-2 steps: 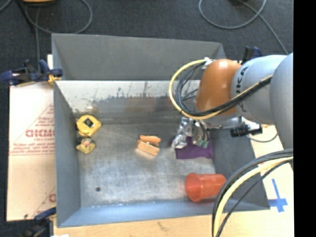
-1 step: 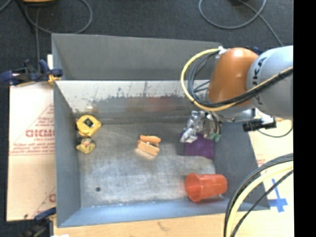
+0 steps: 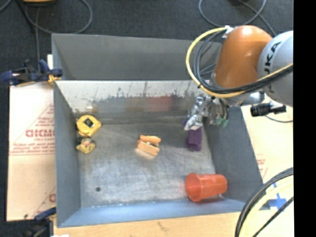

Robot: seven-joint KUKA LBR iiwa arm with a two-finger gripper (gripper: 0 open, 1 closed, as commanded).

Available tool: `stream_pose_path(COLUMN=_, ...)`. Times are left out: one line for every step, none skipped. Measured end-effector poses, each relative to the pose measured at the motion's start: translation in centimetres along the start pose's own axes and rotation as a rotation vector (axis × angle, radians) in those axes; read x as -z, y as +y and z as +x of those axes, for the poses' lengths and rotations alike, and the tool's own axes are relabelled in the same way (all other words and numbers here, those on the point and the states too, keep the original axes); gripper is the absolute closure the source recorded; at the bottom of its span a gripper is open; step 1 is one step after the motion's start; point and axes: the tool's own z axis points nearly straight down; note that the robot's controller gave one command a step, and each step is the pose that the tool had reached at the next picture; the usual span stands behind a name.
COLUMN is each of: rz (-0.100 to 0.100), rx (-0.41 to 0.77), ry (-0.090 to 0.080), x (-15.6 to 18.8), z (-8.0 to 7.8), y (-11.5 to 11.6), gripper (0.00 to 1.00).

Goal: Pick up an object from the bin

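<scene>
Hanging low, gripper (image 3: 193, 124) sits over purple block (image 3: 194, 140).

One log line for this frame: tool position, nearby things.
tool: right side, over purple block | held: nothing visible | red cup: on its side, lower right corner

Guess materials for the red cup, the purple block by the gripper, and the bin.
Red cup: probably plastic, with a smooth, even colour and a slight sheen.
Purple block: matte, uniform colour. It could be plastic or foam; I can't tell which.
Bin: sheet metal, dull grey, with dark scuffs and scratches across the inner back wall.
</scene>
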Motion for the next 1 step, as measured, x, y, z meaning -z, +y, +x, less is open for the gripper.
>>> stream_pose_path(rz=0.0, rx=-0.002, ry=0.001, x=6.04, z=1.01, y=0.04, gripper=1.0)
